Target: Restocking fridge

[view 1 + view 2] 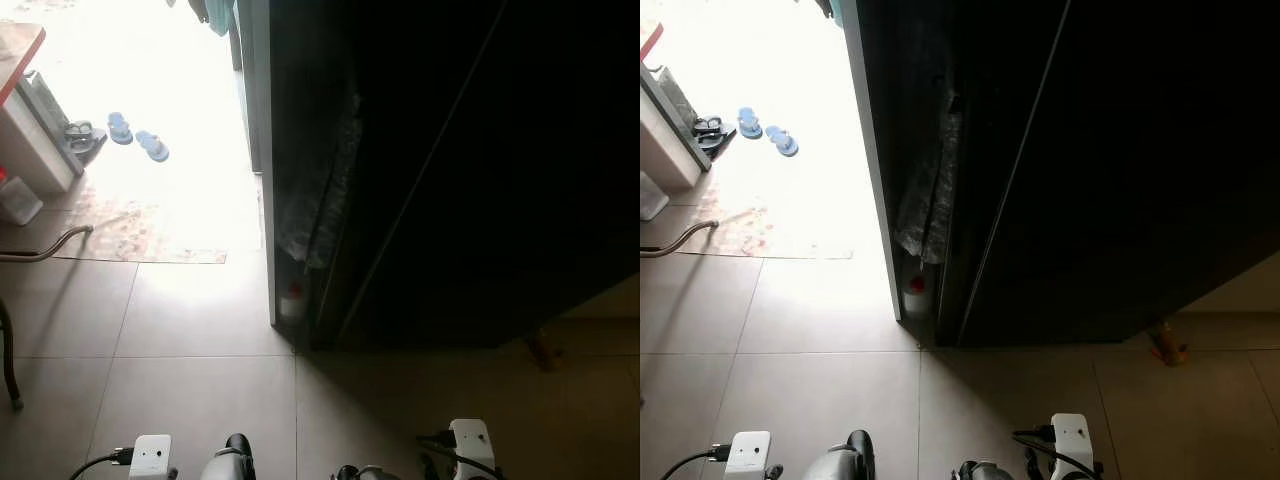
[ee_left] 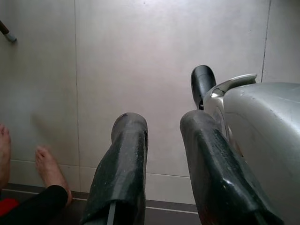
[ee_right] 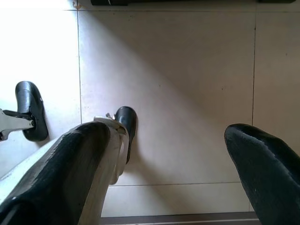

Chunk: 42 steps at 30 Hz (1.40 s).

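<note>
- Left gripper [image 2: 161,136] hanging idle over floor tiles [image 2: 122,65], fingers parted, nothing held.
- Right gripper [image 3: 180,145] likewise pointed down, fingers wide apart, empty.
- Ahead of both: dark fridge [image 1: 450,170], closed.
- Near left gripper: person's bare foot [image 2: 49,168].
- No readable writing.

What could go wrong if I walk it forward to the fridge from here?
A person's bare foot is close beside the left gripper, so a step or arm swing could strike it. The fridge front is very dark, so its door edges are hard to judge. A chair's legs on the floor at left could snag a turn.
</note>
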Motion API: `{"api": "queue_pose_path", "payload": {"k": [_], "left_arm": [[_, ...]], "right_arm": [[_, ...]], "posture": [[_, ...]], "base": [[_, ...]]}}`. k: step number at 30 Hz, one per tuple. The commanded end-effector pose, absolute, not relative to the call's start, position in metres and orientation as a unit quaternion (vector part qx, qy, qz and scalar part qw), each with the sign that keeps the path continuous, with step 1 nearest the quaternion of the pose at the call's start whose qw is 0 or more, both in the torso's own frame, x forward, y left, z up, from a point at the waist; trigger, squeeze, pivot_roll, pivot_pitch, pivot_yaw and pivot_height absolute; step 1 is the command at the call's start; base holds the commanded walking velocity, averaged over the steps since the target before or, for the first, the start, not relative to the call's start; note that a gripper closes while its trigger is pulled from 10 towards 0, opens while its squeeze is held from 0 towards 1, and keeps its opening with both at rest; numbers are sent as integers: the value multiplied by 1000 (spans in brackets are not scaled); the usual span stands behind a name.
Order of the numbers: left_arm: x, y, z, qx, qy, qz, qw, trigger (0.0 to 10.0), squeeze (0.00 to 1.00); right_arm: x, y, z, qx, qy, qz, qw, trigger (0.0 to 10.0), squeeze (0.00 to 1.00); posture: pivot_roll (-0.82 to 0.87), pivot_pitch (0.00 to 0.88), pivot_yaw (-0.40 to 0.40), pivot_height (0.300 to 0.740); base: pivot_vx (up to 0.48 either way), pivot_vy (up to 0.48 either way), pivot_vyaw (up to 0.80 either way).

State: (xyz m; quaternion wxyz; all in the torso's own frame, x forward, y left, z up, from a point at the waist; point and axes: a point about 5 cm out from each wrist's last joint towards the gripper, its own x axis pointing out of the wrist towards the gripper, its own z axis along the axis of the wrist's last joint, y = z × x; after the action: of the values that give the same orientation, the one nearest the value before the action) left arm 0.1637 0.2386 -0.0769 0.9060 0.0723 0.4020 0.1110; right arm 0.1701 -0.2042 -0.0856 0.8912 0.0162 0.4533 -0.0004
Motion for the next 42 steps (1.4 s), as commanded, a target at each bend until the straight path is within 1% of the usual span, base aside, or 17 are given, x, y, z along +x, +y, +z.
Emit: {"api": "queue_pose_path", "payload": {"k": [1, 13, 18, 25, 33, 42], "left_arm": [[153, 238, -82, 78, 421, 106, 897, 10000, 0], [156, 242, -80, 90, 422, 94, 897, 10000, 0], [158, 245, -79, 97, 421, 91, 897, 10000, 0], [160, 248, -77, 104, 419, 87, 898, 10000, 0], [161, 250, -76, 107, 418, 85, 898, 10000, 0], [162, 249, -76, 104, 419, 86, 898, 10000, 0]], "right_arm": [[156, -207, -91, 24, 470, -8, 882, 10000, 0], [157, -203, -91, 46, 464, -18, 884, 10000, 0], [160, -198, -91, 58, 460, -18, 886, 10000, 0], [161, -195, -91, 65, 458, -18, 886, 10000, 0], [161, -195, -91, 67, 460, -21, 885, 10000, 0], [162, -195, -91, 65, 463, -25, 884, 10000, 0]], "posture": [[-28, 249, -92, 740], [-27, 243, -70, 740], [-28, 220, -41, 740], [-29, 200, -20, 740], [-32, 189, -10, 740], [-31, 182, -12, 740]], "base": [[0, -371, 0], [0, -376, 0], [0, -382, 0], [0, -382, 0], [0, -378, 0], [0, 0, 0]]}}
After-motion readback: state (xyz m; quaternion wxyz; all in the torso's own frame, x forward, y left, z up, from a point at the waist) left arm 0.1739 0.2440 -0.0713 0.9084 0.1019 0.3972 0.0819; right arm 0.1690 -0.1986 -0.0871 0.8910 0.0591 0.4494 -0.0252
